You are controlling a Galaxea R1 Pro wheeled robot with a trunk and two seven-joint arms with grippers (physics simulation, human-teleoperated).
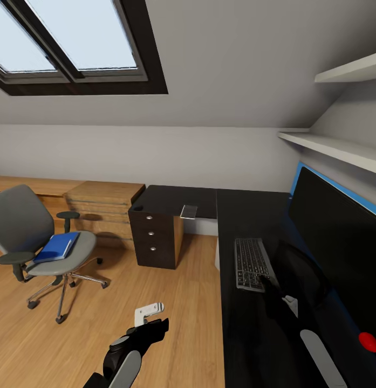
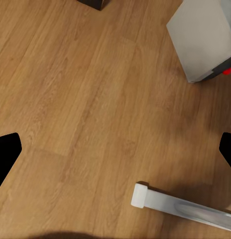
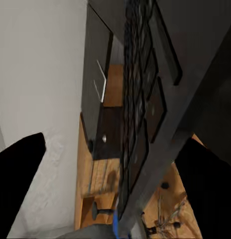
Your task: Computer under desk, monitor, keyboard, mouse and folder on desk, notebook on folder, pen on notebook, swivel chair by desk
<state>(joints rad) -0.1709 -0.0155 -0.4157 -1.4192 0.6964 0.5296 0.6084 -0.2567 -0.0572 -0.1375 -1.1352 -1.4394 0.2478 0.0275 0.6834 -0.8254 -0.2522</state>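
Observation:
The swivel chair [image 1: 31,237] stands on the wood floor at the left, with the blue folder [image 1: 57,247] lying on its seat. The keyboard [image 1: 250,264] is tilted up off the black desk [image 1: 236,215] in front of the monitor [image 1: 339,237]. My right gripper [image 1: 271,284] is open at the keyboard's near end, and the keyboard [image 3: 140,114] runs between its fingers [image 3: 205,189]. The grey notebook [image 1: 189,211] sits at the desk's front edge. Over the floor beside the desk, my left gripper [image 1: 154,323] hangs open near the grey computer [image 2: 202,40]. The mouse is on the desk's far wing, and the pen is out of view.
Black drawers [image 1: 154,237] hold up the desk's far wing, and a low wooden shelf unit [image 1: 101,207] stands beside them. Wall shelves [image 1: 339,148] hang above the monitor. A white bar [image 2: 180,206] lies on the floor below my left gripper. Bare floor stretches between the chair and the desk.

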